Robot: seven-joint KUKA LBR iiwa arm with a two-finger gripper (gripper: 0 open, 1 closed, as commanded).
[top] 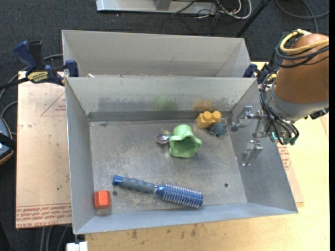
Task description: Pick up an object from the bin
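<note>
Grey bin [131,156] below; my jaws hang spread, empty, by side wall. Grey-blue lump [217,129] nearest jaws, yellow toy [208,118] just beyond. Nothing picked yet; whole grasp remains.

Grn cup [184,141] mid-bin, blue brush [162,191] front

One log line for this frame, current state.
phase: pre-grasp | tool: open, empty, at right side of bin | nearest: small grey-blue thing, yellow toy | held: nothing

Green cup [185,140], blue brush [159,191], yellow block [208,118].
</note>
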